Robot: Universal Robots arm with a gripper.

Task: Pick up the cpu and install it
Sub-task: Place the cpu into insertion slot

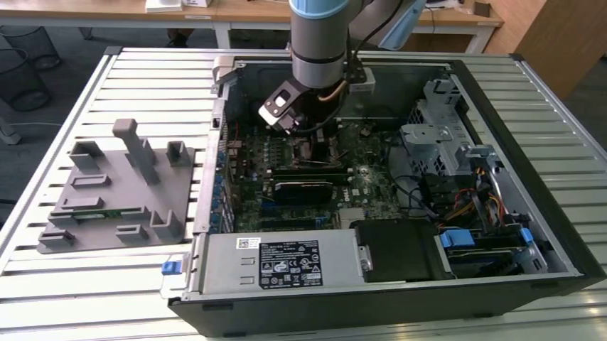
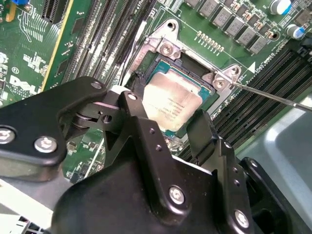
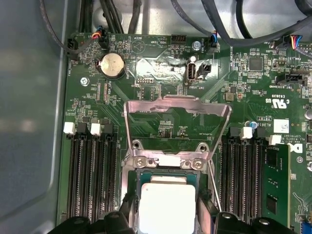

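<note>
One arm, exterior view: the arm [image 1: 320,42] is reached down into the open computer case [image 1: 531,234], its end low over the motherboard [image 1: 370,177].
Second wrist view, gripper [image 2: 169,118]: part open around the cpu [image 2: 173,100], with fingers [image 2: 141,122] at two opposite edges, not yet gripping.
Second wrist view, cpu: lying between the open fingertips, in the socket [image 2: 165,46].
First wrist view, cpu [image 3: 167,202]: seen between the fingers [image 3: 129,209], within the socket frame [image 3: 165,163].
First wrist view, load plate [image 3: 175,114]: stood open just beyond the fingertips.
</note>
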